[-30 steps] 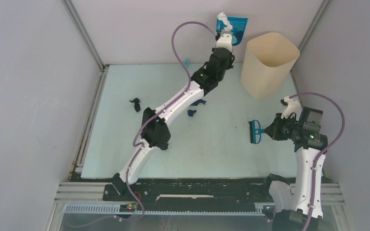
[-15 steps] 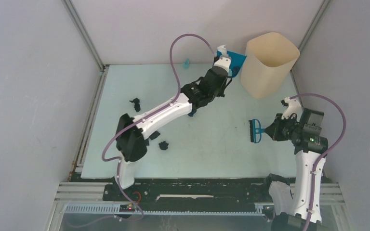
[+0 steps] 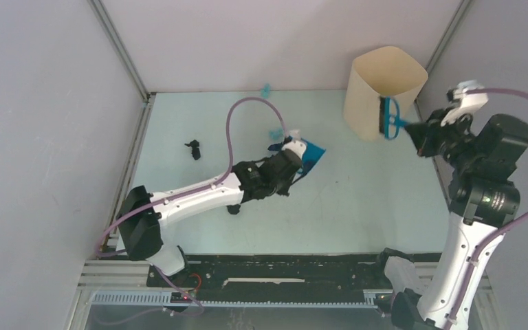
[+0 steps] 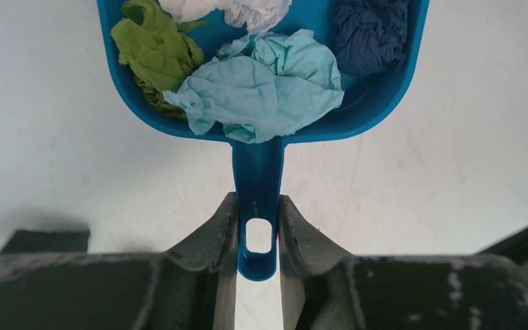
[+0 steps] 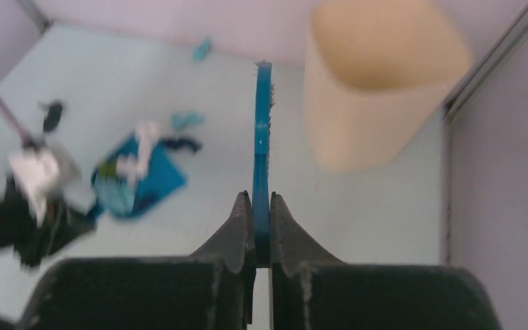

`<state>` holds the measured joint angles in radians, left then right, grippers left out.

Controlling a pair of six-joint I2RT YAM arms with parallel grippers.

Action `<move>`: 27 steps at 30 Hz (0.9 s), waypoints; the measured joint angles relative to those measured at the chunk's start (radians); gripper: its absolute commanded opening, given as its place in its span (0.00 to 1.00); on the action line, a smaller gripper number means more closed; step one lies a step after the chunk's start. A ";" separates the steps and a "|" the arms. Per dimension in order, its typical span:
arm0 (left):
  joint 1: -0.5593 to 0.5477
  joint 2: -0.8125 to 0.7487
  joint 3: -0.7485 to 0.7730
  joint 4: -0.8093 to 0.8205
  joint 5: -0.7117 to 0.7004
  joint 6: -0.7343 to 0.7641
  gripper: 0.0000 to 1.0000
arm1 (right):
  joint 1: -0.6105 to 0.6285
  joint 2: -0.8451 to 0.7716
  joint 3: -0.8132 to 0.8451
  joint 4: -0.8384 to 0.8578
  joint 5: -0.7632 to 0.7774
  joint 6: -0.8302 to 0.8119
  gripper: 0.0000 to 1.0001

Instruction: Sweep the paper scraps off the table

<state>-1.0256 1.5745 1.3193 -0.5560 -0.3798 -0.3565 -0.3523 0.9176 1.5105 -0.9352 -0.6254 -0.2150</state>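
My left gripper (image 3: 293, 154) (image 4: 257, 206) is shut on the handle of the blue dustpan (image 3: 311, 154) (image 4: 257, 172), which is low over the middle of the table (image 3: 357, 206). The pan holds green (image 4: 155, 51), light blue (image 4: 261, 86), white (image 4: 228, 8) and navy (image 4: 371, 31) paper scraps. Loose scraps lie on the table: a black one (image 3: 192, 148) at the left, a light blue one (image 3: 266, 89) by the far wall, another light blue one (image 3: 275, 133) by the pan, and a dark one (image 3: 234, 208) under the left arm. My right gripper (image 3: 419, 128) (image 5: 261, 203) is shut on the blue hand brush (image 3: 388, 117) (image 5: 262, 137), raised beside the bin.
The tall beige bin (image 3: 383, 96) (image 5: 378, 89) stands at the far right corner. Metal rails (image 3: 129, 172) edge the table on the left, and grey walls close three sides. The left arm lies low across the table's middle left.
My left arm has pulled the dustpan back from the far wall beside the bin to mid-table. My right arm has risen and carried the brush up next to the bin.
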 measured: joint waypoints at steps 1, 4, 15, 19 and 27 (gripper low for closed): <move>-0.019 -0.008 -0.039 -0.008 0.002 -0.011 0.00 | 0.000 0.022 0.050 0.031 0.006 0.021 0.00; -0.073 -0.019 -0.114 -0.024 0.009 -0.037 0.00 | 0.000 0.095 0.134 0.185 0.043 0.090 0.00; -0.271 -0.045 -0.212 -0.033 0.029 -0.159 0.00 | 0.019 0.617 0.256 0.512 0.195 0.264 0.00; -0.282 -0.045 -0.213 -0.031 0.040 -0.195 0.00 | 0.059 0.739 0.259 0.530 0.267 0.239 0.00; -0.282 -0.040 -0.212 -0.036 0.043 -0.220 0.00 | 0.180 0.750 0.259 0.527 0.317 0.122 0.00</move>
<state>-1.3071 1.5341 1.1072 -0.5919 -0.3363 -0.5762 -0.1726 1.6676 1.7699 -0.4084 -0.3084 -0.0929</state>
